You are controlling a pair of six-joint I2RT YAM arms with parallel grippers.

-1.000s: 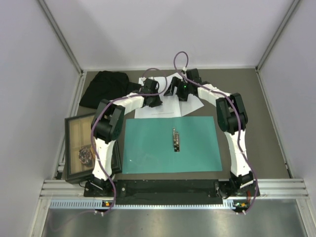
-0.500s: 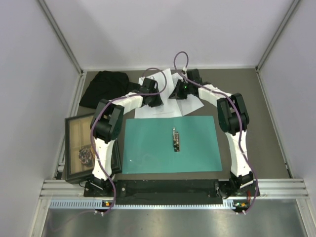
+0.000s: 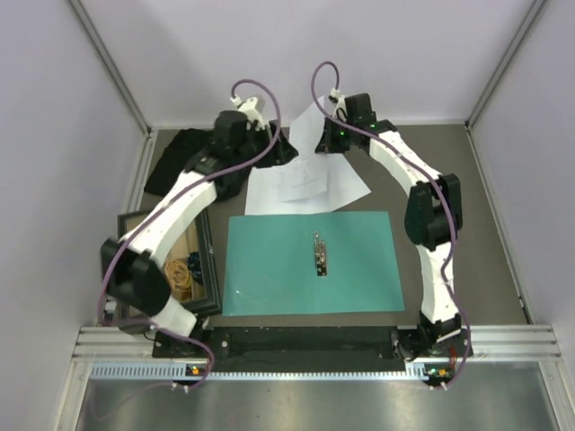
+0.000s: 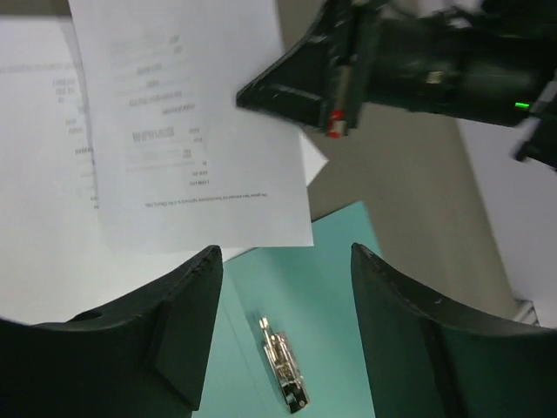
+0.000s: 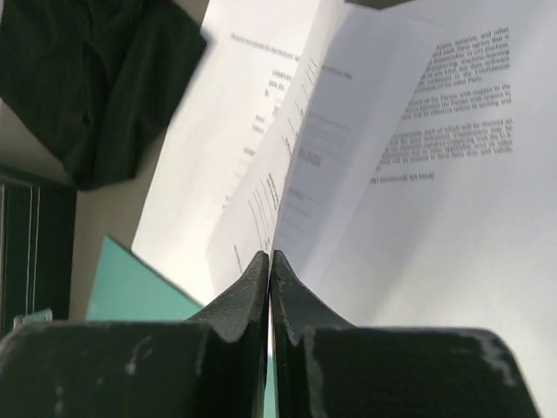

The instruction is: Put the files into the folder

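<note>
Pinches one raised sheet (image 4: 191, 113) between right gripper (image 5: 270, 270) fingers; holds left gripper (image 4: 285, 252) spread apart above the other files (image 3: 305, 184), near the folder (image 3: 269, 269).

- Three white paper sheets (image 3: 305, 184)
- One teal folder (image 3: 269, 269)
- One metal clip (image 3: 319, 252)
- One black cloth (image 3: 180, 153)
- One dark-framed wooden tray (image 3: 213, 285)
- Two grippers: left gripper (image 4: 285, 252), right gripper (image 5: 270, 261)

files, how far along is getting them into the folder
Done: the folder lies open, no sheet on it. In hand: the right gripper is shut on one sheet, lifted above the other sheets; the left gripper is open and empty. Left: every sheet has to go into the folder.
</note>
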